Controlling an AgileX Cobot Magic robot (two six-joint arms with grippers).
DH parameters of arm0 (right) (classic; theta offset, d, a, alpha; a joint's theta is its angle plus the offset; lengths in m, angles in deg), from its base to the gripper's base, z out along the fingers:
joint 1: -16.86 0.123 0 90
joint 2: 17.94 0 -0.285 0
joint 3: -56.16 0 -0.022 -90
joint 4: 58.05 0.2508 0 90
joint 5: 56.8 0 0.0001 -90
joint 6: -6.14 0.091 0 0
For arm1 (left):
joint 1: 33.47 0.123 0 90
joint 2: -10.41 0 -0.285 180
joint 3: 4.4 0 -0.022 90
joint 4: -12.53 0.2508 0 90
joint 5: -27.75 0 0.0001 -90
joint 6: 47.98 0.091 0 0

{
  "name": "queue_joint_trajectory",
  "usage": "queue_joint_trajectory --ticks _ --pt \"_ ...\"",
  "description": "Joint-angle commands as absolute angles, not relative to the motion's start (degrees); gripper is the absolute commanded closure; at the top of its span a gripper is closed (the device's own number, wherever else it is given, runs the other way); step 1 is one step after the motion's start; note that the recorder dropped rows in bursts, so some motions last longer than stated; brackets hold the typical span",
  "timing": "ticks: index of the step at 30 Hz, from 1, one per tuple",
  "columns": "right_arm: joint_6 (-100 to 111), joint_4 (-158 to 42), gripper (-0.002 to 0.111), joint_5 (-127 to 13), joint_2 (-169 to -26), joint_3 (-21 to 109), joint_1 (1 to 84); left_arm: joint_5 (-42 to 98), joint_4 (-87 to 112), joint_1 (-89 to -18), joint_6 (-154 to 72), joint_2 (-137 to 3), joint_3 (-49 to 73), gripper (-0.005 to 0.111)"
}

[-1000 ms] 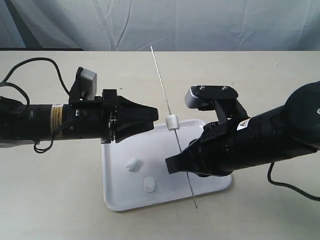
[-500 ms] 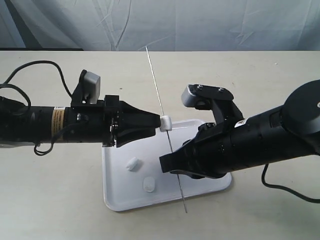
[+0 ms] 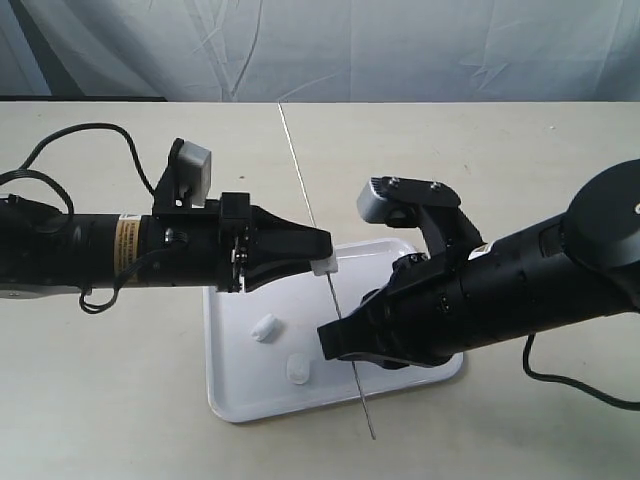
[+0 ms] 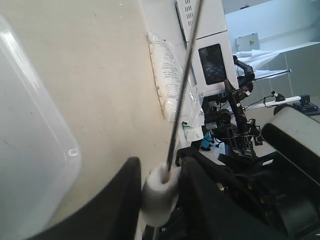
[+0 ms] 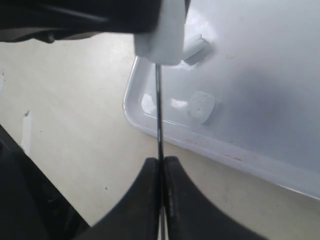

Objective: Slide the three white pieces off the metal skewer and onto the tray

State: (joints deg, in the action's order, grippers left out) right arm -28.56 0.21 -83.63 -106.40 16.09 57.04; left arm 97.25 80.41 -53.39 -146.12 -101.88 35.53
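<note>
While left end effector pinches white piece, right end effector clamps half-hidden skewer.

Table: flat, matt beige top filling most of the exterior view. Backdrop cloth: pale blue-grey, creased, hanging behind the table's far edge. Dark strip: runs along the left part of that far edge, under the cloth. Clear plastic packet: crinkled, lying at the table's edge in the left wrist view. White cabinet: beyond the table, bearing a dark screen. Black stands: beside the cabinet, off the table; detail unclear.
</note>
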Motion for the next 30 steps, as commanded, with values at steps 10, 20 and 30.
queue_joint_trajectory --ticks 10,20,30 --pt "-29.95 0.39 0.109 -85.76 -106.59 16.42 56.85 97.72 77.63 -53.59 -144.08 -101.3 35.33 0.092" --pt "-30.07 -0.97 0.109 -91.16 -106.59 16.3 56.95 97.72 75.79 -51.03 -143.17 -101.3 35.33 0.093" --pt "-31.8 -1.09 0.109 -93.18 -106.59 10.51 56.95 97.72 74.72 -44.33 -142.87 -101.3 34.28 0.093"
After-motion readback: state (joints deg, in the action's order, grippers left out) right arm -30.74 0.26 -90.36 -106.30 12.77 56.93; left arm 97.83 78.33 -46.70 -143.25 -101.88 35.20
